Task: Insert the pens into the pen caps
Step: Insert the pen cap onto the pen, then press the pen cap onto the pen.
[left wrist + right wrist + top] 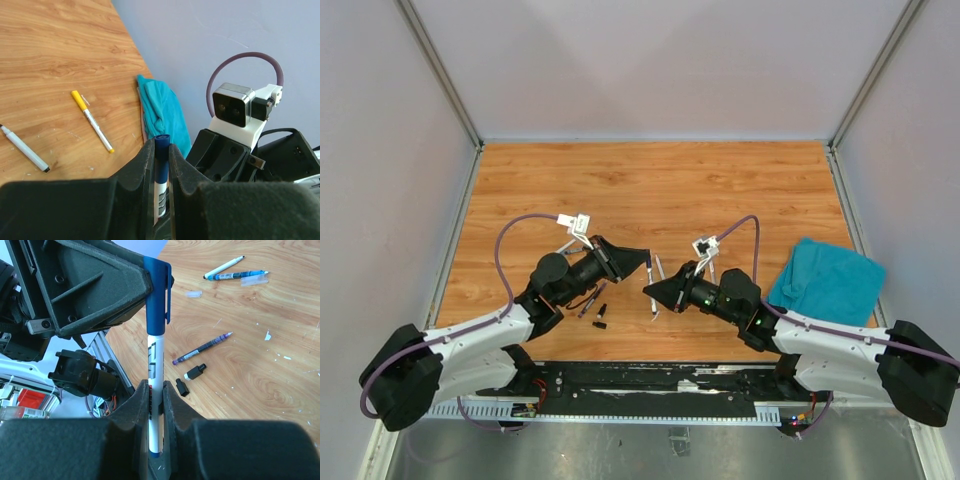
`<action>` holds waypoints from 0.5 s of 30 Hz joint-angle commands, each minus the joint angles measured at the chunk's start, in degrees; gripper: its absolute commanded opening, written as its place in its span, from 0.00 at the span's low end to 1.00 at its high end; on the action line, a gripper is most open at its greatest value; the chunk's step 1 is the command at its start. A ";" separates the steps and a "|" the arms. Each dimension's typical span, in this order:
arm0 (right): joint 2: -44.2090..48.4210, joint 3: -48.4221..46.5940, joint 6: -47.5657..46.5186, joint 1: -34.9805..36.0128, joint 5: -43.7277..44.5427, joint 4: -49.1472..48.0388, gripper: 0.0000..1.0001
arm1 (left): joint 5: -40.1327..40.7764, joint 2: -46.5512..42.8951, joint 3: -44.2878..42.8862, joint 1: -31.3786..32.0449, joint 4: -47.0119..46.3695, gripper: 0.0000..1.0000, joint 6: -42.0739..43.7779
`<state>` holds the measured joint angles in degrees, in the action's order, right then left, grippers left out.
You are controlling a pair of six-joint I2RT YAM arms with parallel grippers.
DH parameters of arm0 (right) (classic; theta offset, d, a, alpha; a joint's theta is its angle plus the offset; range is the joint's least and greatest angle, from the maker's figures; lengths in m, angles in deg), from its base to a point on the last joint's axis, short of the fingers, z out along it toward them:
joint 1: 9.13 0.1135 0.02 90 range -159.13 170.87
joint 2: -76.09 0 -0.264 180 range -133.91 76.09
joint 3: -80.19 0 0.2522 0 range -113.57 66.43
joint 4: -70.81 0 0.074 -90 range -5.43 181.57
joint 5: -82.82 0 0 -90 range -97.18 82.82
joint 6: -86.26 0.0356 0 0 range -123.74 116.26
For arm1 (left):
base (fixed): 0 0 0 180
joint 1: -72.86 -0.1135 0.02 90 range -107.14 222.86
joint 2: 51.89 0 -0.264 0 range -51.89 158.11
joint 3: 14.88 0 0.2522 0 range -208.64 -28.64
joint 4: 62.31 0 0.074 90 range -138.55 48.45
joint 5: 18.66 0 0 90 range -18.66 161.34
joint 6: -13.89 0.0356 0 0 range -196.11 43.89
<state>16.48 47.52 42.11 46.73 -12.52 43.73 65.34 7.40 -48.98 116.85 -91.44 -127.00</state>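
My left gripper point(642, 262) and right gripper point(650, 290) meet tip to tip above the table's front middle. The right gripper point(157, 385) is shut on the white barrel of a pen point(154, 365). A blue cap point(157, 295) sits on that pen's far end. The left gripper point(161, 146) is shut on this blue cap point(161, 150). Loose on the table lie a purple pen point(202, 348), two black caps point(195, 372) point(182, 387), a white pen point(223, 267), a bluish pen point(235, 275), a yellow pen point(92, 121) and a white pen with a black tip point(24, 148).
A teal cloth point(826, 280) lies at the right, beside the right arm. A small clear cap point(193, 293) lies near the far pens. Grey walls close the table point(650, 180) on three sides, and a black rail point(650, 380) runs along the near edge.
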 commanded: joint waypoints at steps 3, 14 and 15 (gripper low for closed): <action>1.09 -2.78 -2.98 0.18 2.70 0.80 0.01 | 0.37 -3.11 0.85 0.40 2.43 0.32 1.65; 1.87 -0.61 -3.47 0.15 -0.43 1.21 0.01 | 1.23 -5.73 -2.82 0.40 7.12 0.60 4.90; 1.79 -0.60 -3.60 0.16 -1.05 1.16 0.01 | 1.36 -5.56 -2.97 0.40 7.43 0.61 5.14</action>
<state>17.44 46.97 39.88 46.70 -11.78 45.57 65.73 2.46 -49.29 116.89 -85.04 -124.11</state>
